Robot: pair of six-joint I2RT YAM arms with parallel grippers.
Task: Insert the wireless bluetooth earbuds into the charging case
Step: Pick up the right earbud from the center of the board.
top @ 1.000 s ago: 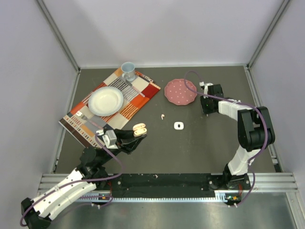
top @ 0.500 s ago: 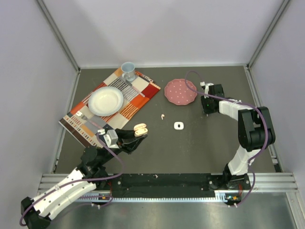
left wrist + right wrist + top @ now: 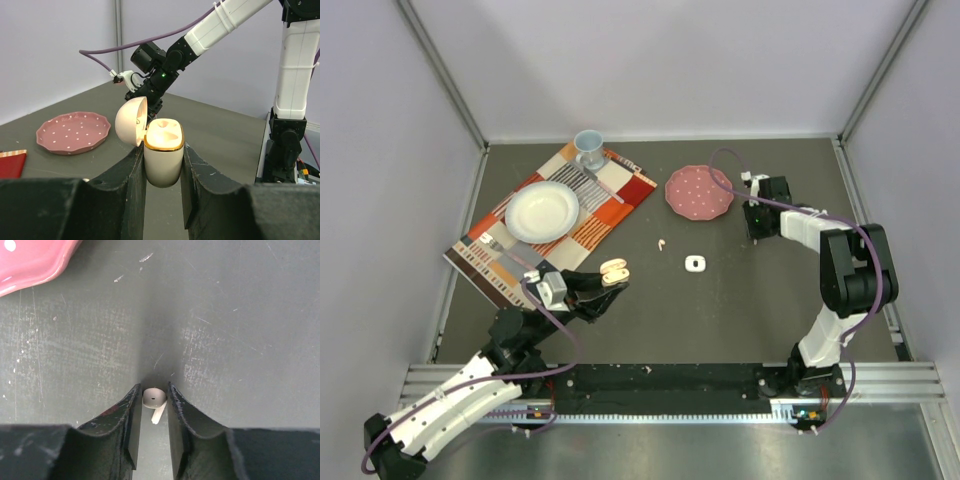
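Note:
My left gripper (image 3: 163, 152) is shut on a cream charging case (image 3: 163, 156) with a gold rim. It holds the case upright above the table with the lid (image 3: 131, 121) swung open, and the same case (image 3: 613, 271) shows in the top view. My right gripper (image 3: 154, 390) is down on the table by the pink plate (image 3: 698, 192), its fingers closing around a whitish earbud (image 3: 154, 398). In the top view the right gripper (image 3: 757, 230) hides most of that bud. Another earbud (image 3: 662, 243) lies loose mid-table.
A small white square case (image 3: 695, 264) lies near the loose bud. At the back left, a striped placemat (image 3: 620, 205) carries a white bowl (image 3: 542, 211), a blue cup (image 3: 588, 148) and cutlery. Grey walls enclose the table on three sides.
The right gripper's jaws have closed in on the earbud. Both arms and the held case have stayed where they were.

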